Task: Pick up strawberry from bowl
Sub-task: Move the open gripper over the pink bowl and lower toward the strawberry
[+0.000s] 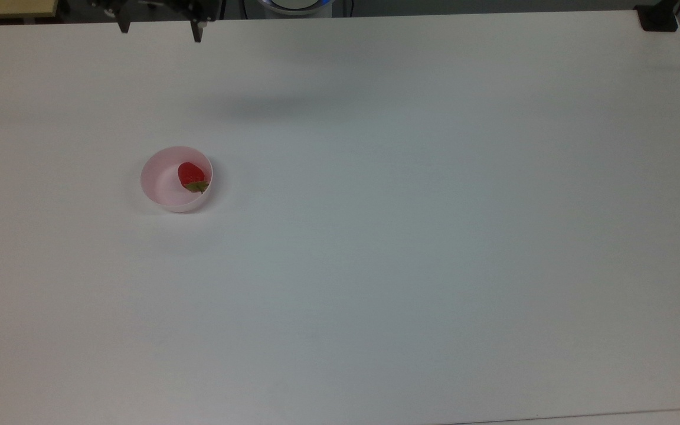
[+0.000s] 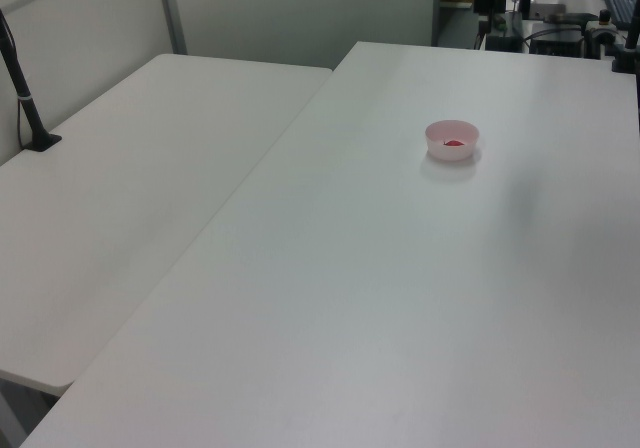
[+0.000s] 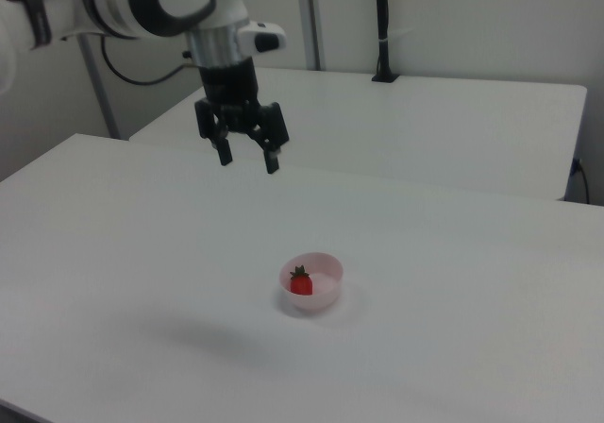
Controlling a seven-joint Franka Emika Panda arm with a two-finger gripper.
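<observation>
A small red strawberry (image 1: 190, 175) with a green cap lies inside a pale pink bowl (image 1: 162, 184) on the white table. The bowl (image 3: 326, 270) and strawberry (image 3: 300, 282) also appear in the right view, and the bowl (image 2: 452, 138) in the left view. My gripper (image 3: 248, 160) hangs well above the table, up and to the right view's left of the bowl, open with nothing between its black fingers. In the top view the gripper (image 1: 160, 32) pokes in at the top edge, far above the bowl.
The white table (image 1: 411, 236) stretches wide to the top view's right. A second table (image 2: 130, 198) adjoins in the left view, with a black pole mount (image 2: 28, 98). A black clamp (image 1: 657, 18) sits at the top view's upper right corner.
</observation>
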